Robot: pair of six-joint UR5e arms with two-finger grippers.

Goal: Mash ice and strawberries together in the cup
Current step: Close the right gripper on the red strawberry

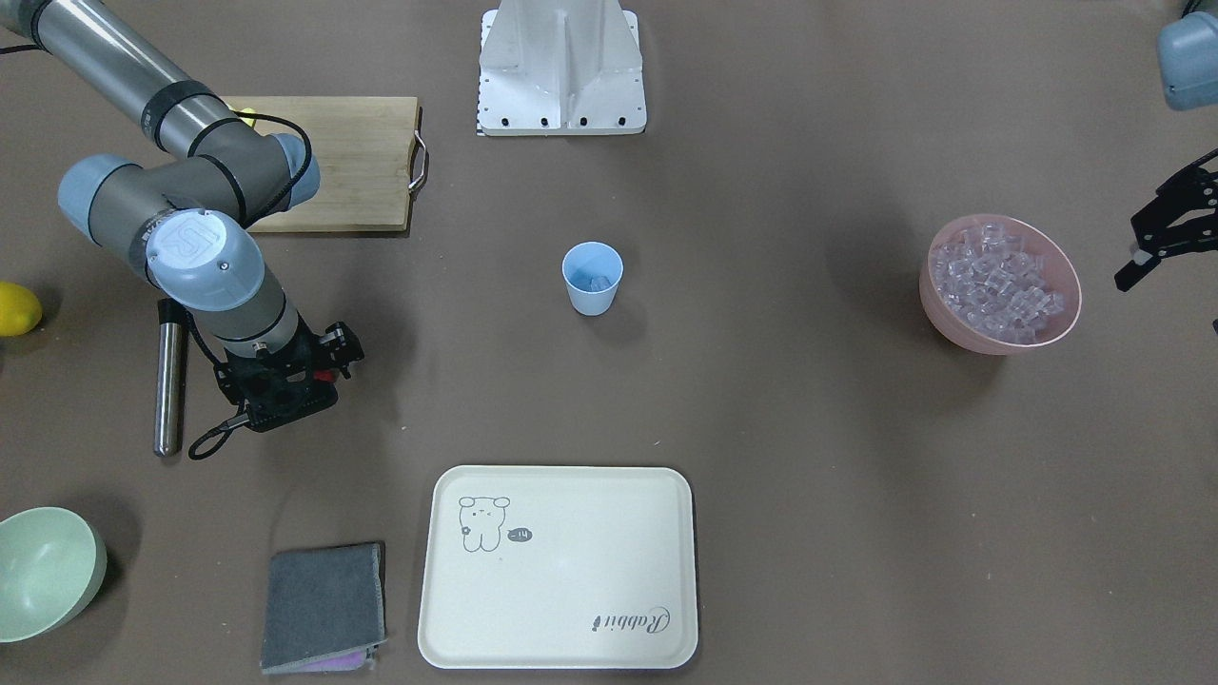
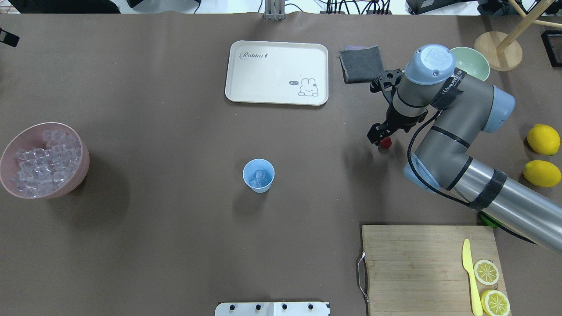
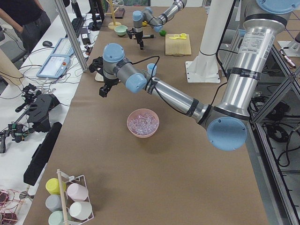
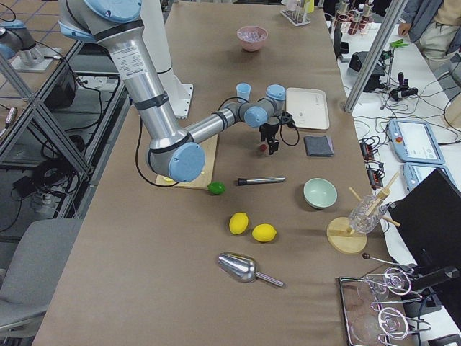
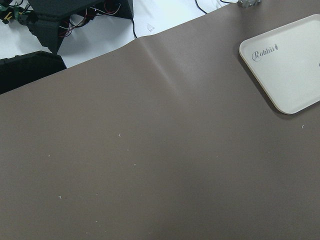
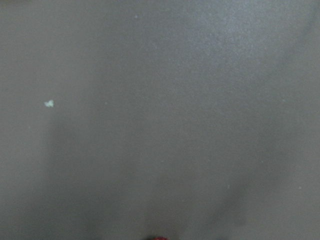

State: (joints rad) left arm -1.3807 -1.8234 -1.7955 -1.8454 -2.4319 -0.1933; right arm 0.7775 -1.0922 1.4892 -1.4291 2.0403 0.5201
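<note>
Cup: stood upright at centre, held a few cubes of ice. Beyond it, rightward, found strawberry on the table at the tips of the lowered right gripper; not clamped. Farthest out, saw left gripper parted, empty.

Right arm: we are reaching it out over the tabletop, elbow bent, wrist turned downward.
Right hand: we are holding it low, fingertips pointing down; its jaws are open.
Left arm: we are stretching it out sideways.
Left hand: we are hovering it, fingers apart.
</note>
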